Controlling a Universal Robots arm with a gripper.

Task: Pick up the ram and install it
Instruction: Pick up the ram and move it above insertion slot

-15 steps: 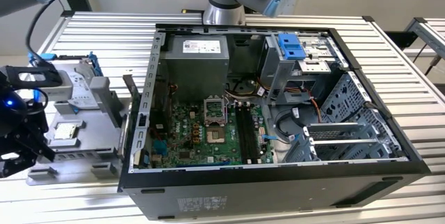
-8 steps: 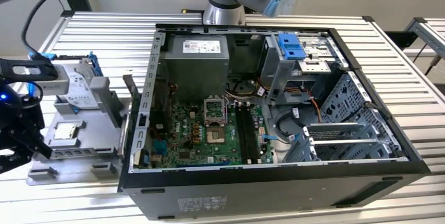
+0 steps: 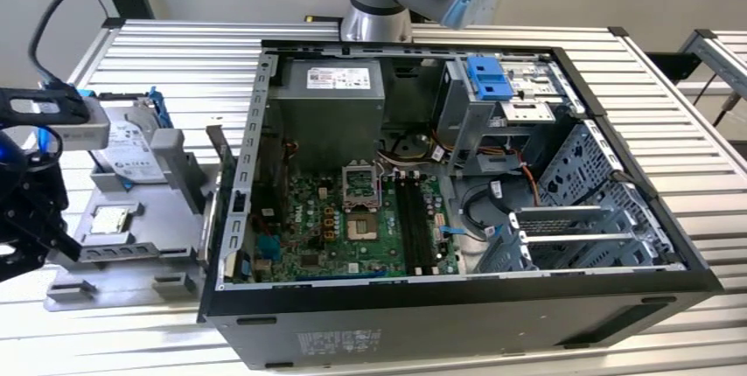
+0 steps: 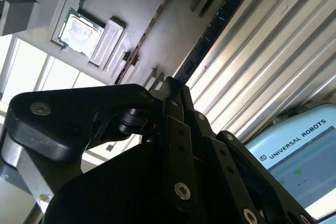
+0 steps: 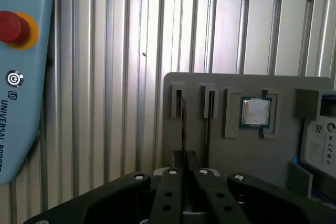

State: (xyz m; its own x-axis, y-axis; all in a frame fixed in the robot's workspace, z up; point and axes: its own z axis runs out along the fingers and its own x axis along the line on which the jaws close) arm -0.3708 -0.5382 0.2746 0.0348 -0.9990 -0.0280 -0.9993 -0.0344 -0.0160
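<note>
Slatted metal worktop point(image 3: 152, 52) under everything, for context. The ram point(image 5: 182, 124) is lifted clear of its slot in the grey holder point(image 5: 220, 145). The gripper point(image 5: 185, 162) is right at it, lined up with the stick. It's clamped on, not just hanging there loose.

A second stick point(image 5: 208, 121) sits in the next slot, just beside. The CPU point(image 5: 255, 112) and hard drive point(image 5: 320, 140) are further along the holder.

My worry: an off-centre grip would tilt the stick and jam it against the memory slot's wall, or knock the neighbour.

Room-wise, bare slats open up beyond the holder, and a teach pendant point(image 5: 21, 103) lies off to one side, apart from it. The PC case point(image 3: 467, 323) wall stands between holder and memory slots point(image 3: 411, 219), so I'd say that rim is the edge to mind.
</note>
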